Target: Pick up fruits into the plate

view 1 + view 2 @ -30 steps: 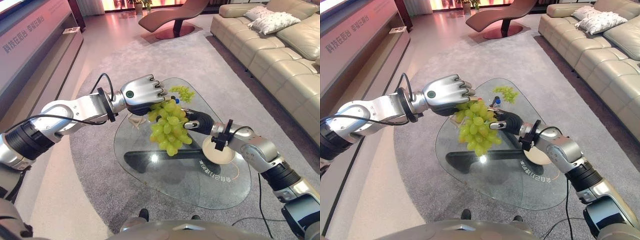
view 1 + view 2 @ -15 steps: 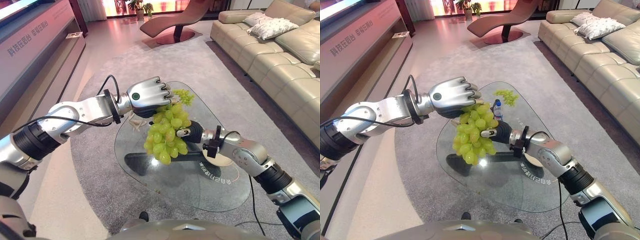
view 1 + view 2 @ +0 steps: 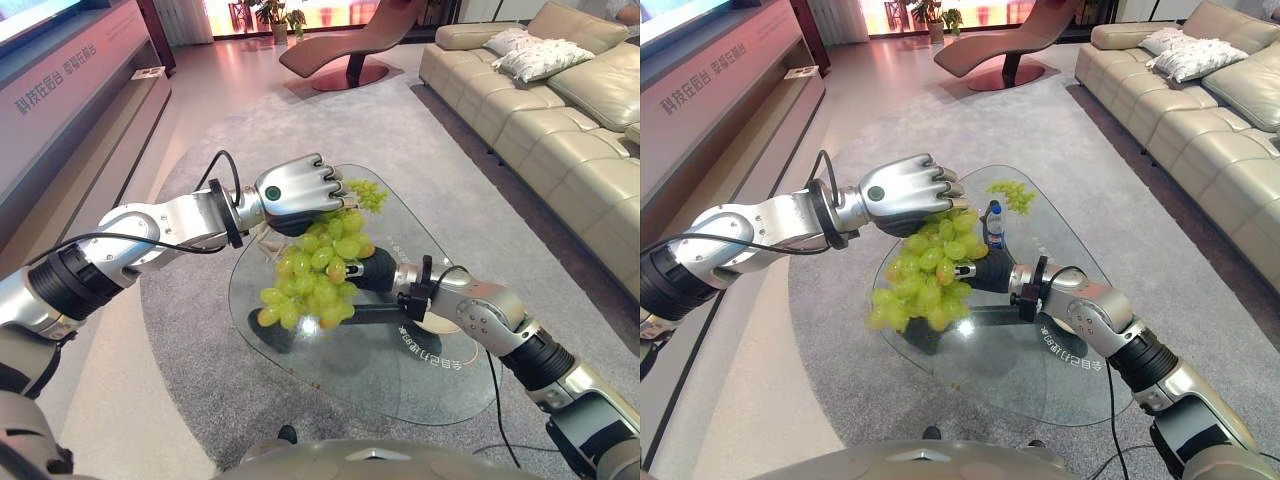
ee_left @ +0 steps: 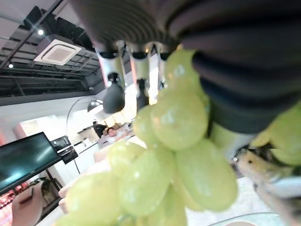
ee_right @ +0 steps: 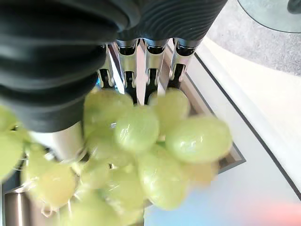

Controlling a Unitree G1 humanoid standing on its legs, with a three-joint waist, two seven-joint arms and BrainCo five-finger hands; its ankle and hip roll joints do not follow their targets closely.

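Note:
A big bunch of green grapes (image 3: 310,275) hangs in the air over the near left part of the glass table (image 3: 400,385), swung out to the left. My left hand (image 3: 295,190) is above it, shut on the top of the bunch; the left wrist view has grapes (image 4: 178,127) right under its curled fingers (image 4: 114,94). From the right, my right hand (image 3: 375,272) presses its straight fingers (image 5: 153,66) into the bunch (image 5: 141,141). A white plate (image 3: 432,326) lies on the table, mostly hidden behind my right forearm. A second, smaller grape bunch (image 3: 1015,195) lies at the table's far end.
A small water bottle (image 3: 993,225) stands on the table behind the hanging bunch. A beige sofa (image 3: 560,110) runs along the right, a brown lounge chair (image 3: 350,40) stands at the back, and grey carpet surrounds the table.
The hanging bunch has swung to the left and tilted. My right hand has slid left with it, away from the plate. The left hand has stayed almost in place.

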